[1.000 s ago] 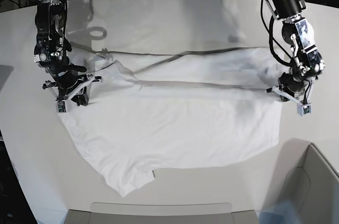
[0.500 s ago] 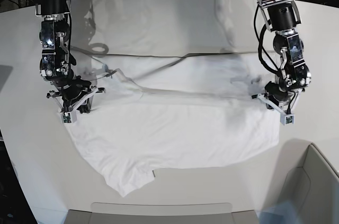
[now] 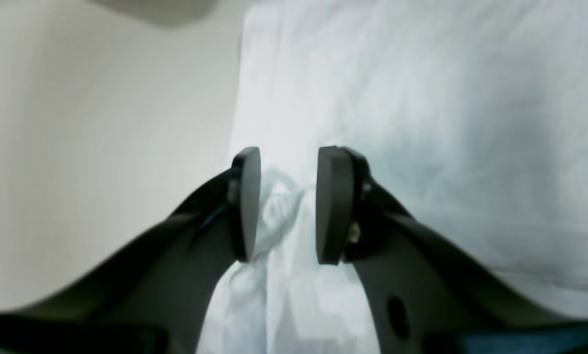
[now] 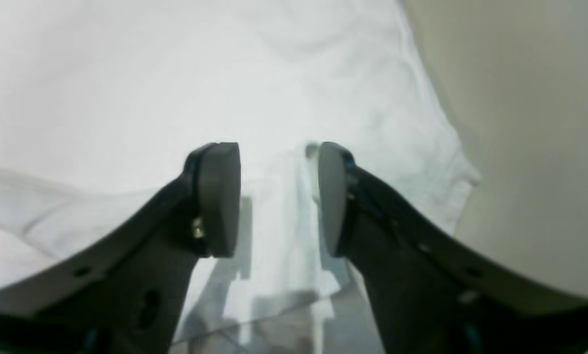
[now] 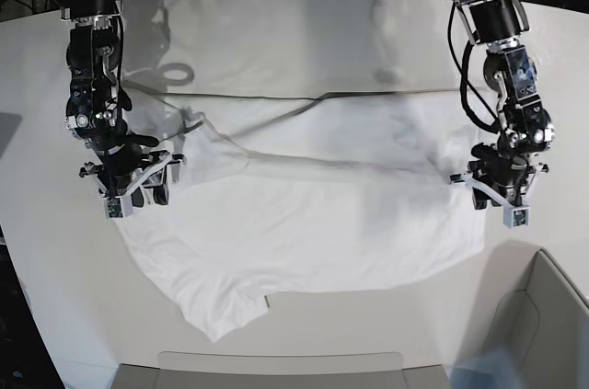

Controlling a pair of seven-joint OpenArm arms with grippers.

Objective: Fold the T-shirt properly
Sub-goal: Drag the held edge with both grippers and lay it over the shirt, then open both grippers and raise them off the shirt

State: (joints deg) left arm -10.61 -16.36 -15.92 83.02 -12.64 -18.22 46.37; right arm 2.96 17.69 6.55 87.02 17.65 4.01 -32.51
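Lying spread and wrinkled on the tabletop (image 5: pixel 304 30): the T-shirt (image 5: pixel 313 223). Above its two side edges, left gripper (image 5: pixel 495 194) and right gripper (image 5: pixel 138 188), both with jaws apart, holding nothing.

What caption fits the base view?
Two open end effectors at opposite edges of a wrinkled white cotton T-shirt.
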